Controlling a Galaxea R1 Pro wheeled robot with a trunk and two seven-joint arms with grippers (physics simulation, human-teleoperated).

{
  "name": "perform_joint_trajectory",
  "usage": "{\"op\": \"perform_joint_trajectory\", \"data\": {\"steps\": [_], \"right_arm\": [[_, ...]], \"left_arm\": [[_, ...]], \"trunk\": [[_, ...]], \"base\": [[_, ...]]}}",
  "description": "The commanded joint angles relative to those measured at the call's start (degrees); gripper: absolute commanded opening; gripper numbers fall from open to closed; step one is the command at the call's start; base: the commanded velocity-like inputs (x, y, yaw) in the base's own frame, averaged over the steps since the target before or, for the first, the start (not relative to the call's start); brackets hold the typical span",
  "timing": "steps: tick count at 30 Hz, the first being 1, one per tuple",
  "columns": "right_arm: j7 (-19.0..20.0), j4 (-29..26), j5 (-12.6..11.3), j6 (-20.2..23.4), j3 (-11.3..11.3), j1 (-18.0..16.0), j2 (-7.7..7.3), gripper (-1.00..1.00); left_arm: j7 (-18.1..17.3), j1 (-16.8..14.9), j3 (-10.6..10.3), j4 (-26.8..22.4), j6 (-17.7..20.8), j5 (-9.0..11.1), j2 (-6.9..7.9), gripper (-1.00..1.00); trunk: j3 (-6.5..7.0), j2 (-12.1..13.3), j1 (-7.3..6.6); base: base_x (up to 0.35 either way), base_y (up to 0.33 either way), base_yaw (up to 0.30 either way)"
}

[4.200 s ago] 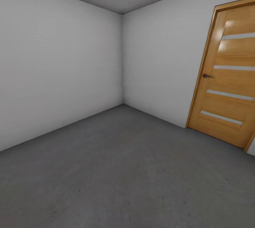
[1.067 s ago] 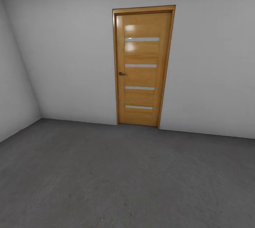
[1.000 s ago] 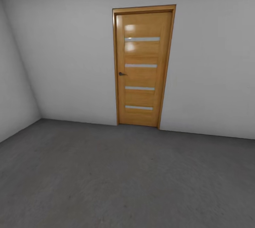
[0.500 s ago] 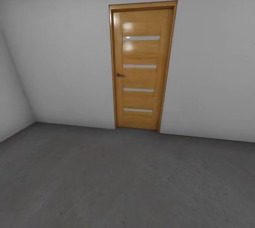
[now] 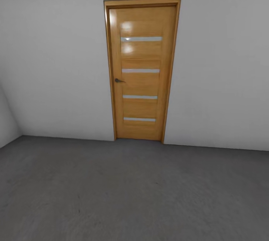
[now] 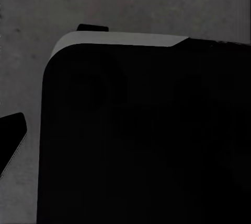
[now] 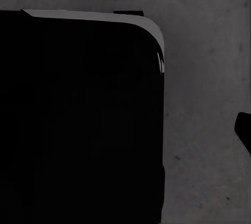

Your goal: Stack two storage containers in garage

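The two storage containers are out of view. I am in the garage, facing a pale grey wall [image 5: 56, 65] over the dark concrete floor [image 5: 130, 192]. In the left wrist view, one dark fingertip [image 6: 11, 135] of my left gripper [image 6: 125, 140] sits at the picture's edge, far from the middle, with nothing held. The right wrist view has one fingertip [image 7: 243, 130] of my right gripper [image 7: 125, 135] at the opposite edge, also holding nothing. A black part of my own body [image 6: 146, 140] hides the space behind both grippers.
A shut wooden door [image 5: 141, 70] with several pale horizontal strips and a dark handle [image 5: 118, 81] stands straight ahead in the wall. A side wall [image 5: 6, 121] meets it at the left. Mottled concrete floor stretches between me and the door.
The camera swung right from the room's corner to face the door, then came closer. The door now looks larger and sits slightly further left. Nothing in the room has moved.
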Motion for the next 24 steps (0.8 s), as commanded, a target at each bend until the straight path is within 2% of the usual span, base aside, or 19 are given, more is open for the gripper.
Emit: {"op": "perform_joint_trajectory", "data": {"steps": [1,14,24], "right_arm": [[0.0,0.1,0.0,-0.3,0.0,0.0,0.00,1.00],[0.0,0.1,0.0,-0.2,0.1,0.0,0.00,1.00],[0.0,0.1,0.0,-0.2,0.1,0.0,0.00,1.00]], "left_arm": [[0.0,0.0,0.1,0.0,-0.1,0.5,-0.02,1.00],[0.0,0.0,0.1,0.1,-0.1,0.5,0.00,1.00],[0.0,0.0,0.1,0.2,0.1,0.5,-0.01,1.00]], "trunk": [[-0.04,0.0,0.03],[-0.04,0.0,0.03],[-0.04,0.0,0.03]], "base": [[0.322,0.000,-0.006],[0.322,0.030,-0.001],[0.319,0.136,0.000]]}}
